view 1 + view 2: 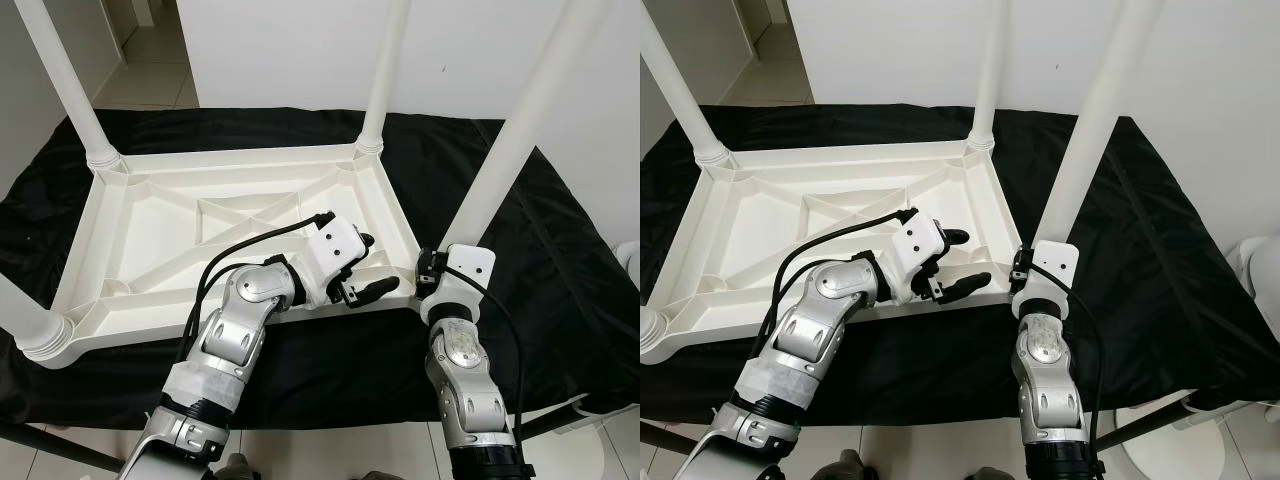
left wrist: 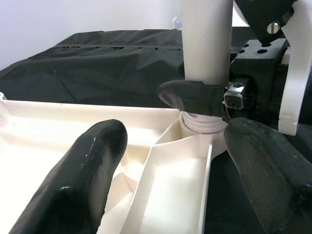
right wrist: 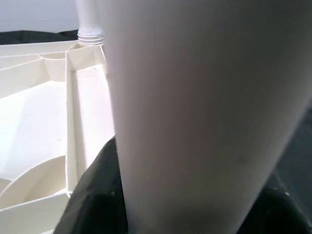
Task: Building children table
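a white plastic children's tabletop (image 1: 180, 225) lies upside down on a surface draped in black cloth (image 1: 540, 250), its ribbed underside facing up, sitting toward the surface's left and middle. white legs stand upright from its corners: a far-left leg (image 1: 62, 75), a far-right leg (image 1: 385, 70), a near-left leg (image 1: 25, 325) and a near-right leg (image 1: 520, 130) at the tabletop's near right corner.

the right tool (image 1: 432, 270) is at the base of the near-right leg, its black fingers (image 2: 195, 97) closed around the leg just above the threaded socket; in the right wrist view the leg (image 3: 204, 112) sits directly against the tool, with the far-right leg's threaded collar (image 3: 90, 29) beyond it.

the left tool (image 1: 362, 268) hovers over the tabletop's near right rim, just beside the right tool, its two black fingers (image 2: 83, 175) spread apart and pinching nothing. one finger points toward the near-right leg's socket, the other lies over the inner ribs. a black cable (image 1: 240, 250) loops from the left wrist back along the silver forearm.

pale tiled floor (image 1: 150, 60) shows past the surface's far left corner.
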Robot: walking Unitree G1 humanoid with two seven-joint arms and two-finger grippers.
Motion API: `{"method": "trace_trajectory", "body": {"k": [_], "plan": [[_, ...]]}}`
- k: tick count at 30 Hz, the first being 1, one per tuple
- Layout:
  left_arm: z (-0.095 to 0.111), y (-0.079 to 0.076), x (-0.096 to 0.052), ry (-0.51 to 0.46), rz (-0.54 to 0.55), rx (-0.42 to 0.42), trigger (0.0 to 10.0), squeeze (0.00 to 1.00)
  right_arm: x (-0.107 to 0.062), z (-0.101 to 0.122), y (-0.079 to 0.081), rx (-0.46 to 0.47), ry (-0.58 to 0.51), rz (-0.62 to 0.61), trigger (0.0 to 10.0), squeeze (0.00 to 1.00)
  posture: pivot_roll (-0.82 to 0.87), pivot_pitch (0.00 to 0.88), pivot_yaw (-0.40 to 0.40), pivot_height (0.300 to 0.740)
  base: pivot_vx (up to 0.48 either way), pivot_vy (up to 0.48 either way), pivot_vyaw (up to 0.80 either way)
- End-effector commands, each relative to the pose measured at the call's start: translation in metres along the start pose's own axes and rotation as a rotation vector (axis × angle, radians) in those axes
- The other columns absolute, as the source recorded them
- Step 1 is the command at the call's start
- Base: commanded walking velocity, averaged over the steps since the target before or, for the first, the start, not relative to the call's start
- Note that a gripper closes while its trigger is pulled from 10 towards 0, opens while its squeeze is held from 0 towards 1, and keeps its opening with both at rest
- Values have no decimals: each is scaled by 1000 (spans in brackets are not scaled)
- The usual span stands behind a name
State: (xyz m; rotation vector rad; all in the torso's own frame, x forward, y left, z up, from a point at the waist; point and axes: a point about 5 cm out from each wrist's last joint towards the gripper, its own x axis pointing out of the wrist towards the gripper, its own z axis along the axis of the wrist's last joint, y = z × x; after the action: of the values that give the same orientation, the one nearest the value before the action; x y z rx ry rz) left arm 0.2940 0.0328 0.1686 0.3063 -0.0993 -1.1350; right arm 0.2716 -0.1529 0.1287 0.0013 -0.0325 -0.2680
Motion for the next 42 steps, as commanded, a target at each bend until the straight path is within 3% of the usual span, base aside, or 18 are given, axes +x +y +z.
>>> {"method": "trace_trajectory", "body": {"k": [1, 3, 4, 9, 10, 11, 12, 13, 21, 24, 26, 27, 36, 37, 38, 39, 42], "plan": [[-1, 7, 1, 6, 140, 9, 10000, 0, -4, -9, -12, 19, 53, -103, 10000, 584, -29, 0, -31, 740, 0, 0, 0], [-1, 7, 1, 5, 141, 8, 10000, 0, -4, -10, -13, 19, 54, -109, 10000, 584, -29, 0, -31, 740, 0, 0, 0], [-1, 7, 1, 3, 140, 9, 10000, 0, -4, -8, -14, 33, 43, -99, 10000, 1000, -30, 0, -33, 740, 0, 0, 0], [0, 5, 2, -2, 134, 9, 10000, 0, -3, -3, -18, 55, 9, -26, 10000, 1000, -31, 0, -32, 740, 0, 0, 0], [0, 5, 2, -2, 127, 10, 10000, 0, -3, 0, -20, 43, -11, 52, 10000, 192, -32, 0, -33, 740, 0, 0, 0], [0, 5, 2, -2, 127, 10, 10000, 0, -3, 0, -20, 43, -11, 52, 10000, 192, -32, 0, -33, 740, 0, 0, 0], [0, 3, 3, -2, 114, 13, 10000, 0, -3, 2, -25, 36, -21, 131, 10000, 0, -35, 0, -32, 740, 0, 0, 0], [0, 3, 3, -2, 114, 13, 10000, 0, -3, 2, -25, 36, -21, 131, 10000, 0, -35, 0, -32, 740, 0, 0, 0], [0, -10, 4, -13, 30, 8, 10000, 0, 6, 8, -46, -78, -20, 489, 10000, 0, -39, 0, -28, 740, 0, 0, 0], [1, -14, 3, -22, 1, -5, 10000, 0, 10, 9, -45, -108, -19, 597, 10000, 0, -38, 0, -27, 740, 0, 0, 0], [1, -14, 3, -22, 1, -5, 10000, 0, 10, 9, -45, -108, -19, 597, 10000, 0, -38, 0, -27, 740, 0, 0, 0], [2, -16, 2, -24, -13, -10, 10000, 0, 12, 8, -37, -109, 1, 749, 10000, 0, -29, 0, -28, 740, 0, 0, 0], [2, -16, 2, -19, -13, -12, 10000, 0, 16, 6, -31, -139, 26, 863, 10000, 0, -18, 0, -32, 740, 0, 0, 0], [1, -16, 1, -17, -12, -12, 10000, 0, 18, 5, -30, -145, 39, 897, 3255, 0, -11, 0, -39, 740, 0, 0, 0], [1, -16, 1, -17, -12, -12, 10000, 0, 18, 5, -30, -145, 39, 897, 3255, 0, -11, 0, -39, 740, 0, 0, 0], [1, -17, 1, -14, -7, -12, 10000, 0, 19, 3, -29, -154, 53, 923, 0, 0, -5, 0, -45, 740, 0, 0, 0], [1, -17, 0, -10, 3, -16, 10000, 0, 20, 0, -31, -160, 71, 945, 0, 0, -5, 0, -50, 740, 0, 0, 0]]}}
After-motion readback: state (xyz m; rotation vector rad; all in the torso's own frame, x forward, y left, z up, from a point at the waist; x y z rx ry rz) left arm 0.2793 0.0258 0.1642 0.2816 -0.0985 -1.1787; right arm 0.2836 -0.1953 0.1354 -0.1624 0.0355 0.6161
